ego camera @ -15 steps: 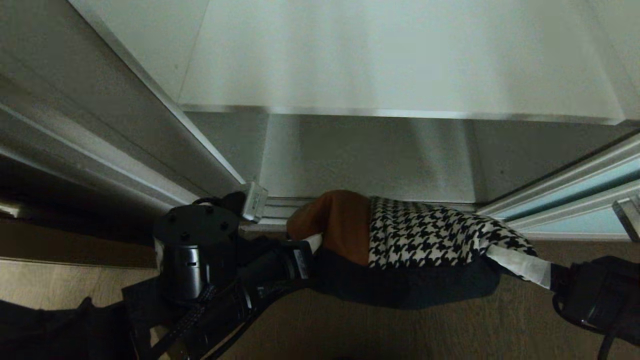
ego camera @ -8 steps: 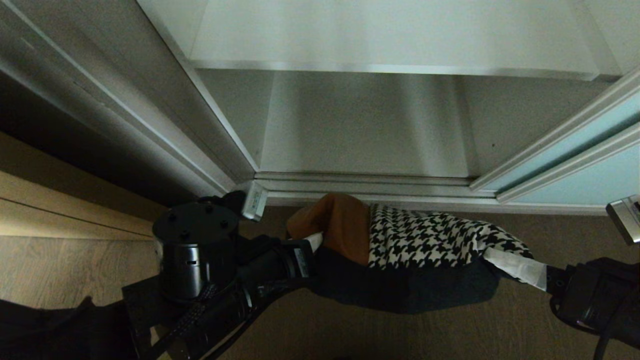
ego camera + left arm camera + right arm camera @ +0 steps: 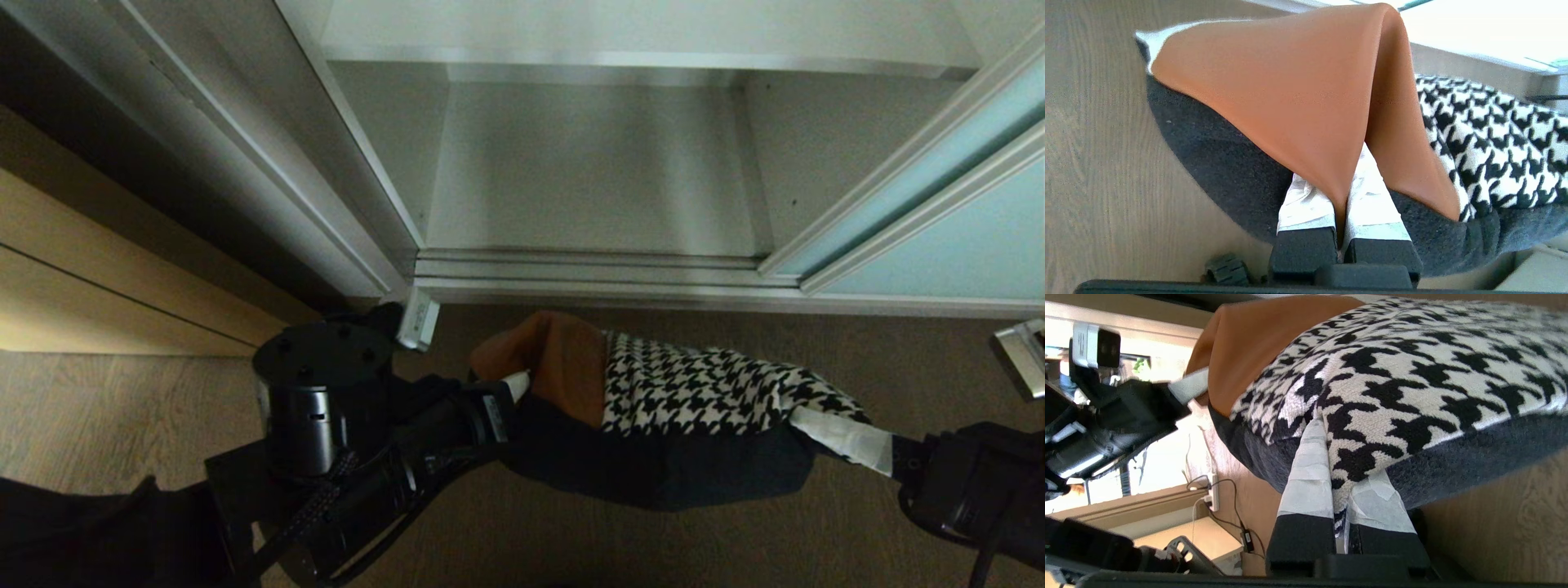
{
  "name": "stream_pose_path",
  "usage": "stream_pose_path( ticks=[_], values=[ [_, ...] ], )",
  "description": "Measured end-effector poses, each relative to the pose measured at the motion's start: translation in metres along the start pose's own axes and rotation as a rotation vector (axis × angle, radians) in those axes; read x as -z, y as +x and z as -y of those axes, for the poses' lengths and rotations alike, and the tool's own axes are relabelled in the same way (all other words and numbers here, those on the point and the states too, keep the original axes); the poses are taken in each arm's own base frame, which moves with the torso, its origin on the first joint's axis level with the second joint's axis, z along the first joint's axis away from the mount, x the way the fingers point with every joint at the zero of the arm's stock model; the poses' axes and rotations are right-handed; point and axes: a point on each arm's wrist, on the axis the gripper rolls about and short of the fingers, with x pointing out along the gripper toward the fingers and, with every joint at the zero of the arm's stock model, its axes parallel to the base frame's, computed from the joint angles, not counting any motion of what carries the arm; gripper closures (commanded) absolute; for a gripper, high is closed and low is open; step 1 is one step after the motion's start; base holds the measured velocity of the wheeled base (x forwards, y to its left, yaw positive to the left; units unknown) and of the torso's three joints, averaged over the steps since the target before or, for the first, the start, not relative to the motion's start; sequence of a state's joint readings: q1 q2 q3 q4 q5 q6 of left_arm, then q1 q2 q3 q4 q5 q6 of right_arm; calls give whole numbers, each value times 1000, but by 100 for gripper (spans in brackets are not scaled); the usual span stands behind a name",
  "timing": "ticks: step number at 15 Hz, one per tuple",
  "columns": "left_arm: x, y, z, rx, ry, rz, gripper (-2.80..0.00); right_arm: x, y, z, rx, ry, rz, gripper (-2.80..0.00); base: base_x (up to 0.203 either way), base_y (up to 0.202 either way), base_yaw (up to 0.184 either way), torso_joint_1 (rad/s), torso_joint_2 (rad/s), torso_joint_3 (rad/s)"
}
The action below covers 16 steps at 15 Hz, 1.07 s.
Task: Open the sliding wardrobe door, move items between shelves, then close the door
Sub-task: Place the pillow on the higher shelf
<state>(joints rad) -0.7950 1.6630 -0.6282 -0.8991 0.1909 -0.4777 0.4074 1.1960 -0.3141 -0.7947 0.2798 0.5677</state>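
Evidently the cushion is soft and light, sagging between its pinched ends. The left end effector is clamped on the tan leather corner. The right end effector is clamped on the houndstooth corner.

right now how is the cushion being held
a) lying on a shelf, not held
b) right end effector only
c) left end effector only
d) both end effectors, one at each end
d: the left end effector pinches the cushion at its tan end, the right end effector its houndstooth end.
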Motion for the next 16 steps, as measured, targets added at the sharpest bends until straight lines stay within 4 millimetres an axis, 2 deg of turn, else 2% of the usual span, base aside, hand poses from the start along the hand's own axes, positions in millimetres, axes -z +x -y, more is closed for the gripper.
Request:
stream_pose_path(
  ticks=[9,16],
  values=[
    [0,8,-2,-12,8,0,0,-1,-1,-1,-5,-3,7,0,0,0,0,0,0,0],
    [5,-6,-5,-10,5,-22,0,-1,-6,-4,-28,-6,7,0,0,0,0,0,0,0]
  ],
)
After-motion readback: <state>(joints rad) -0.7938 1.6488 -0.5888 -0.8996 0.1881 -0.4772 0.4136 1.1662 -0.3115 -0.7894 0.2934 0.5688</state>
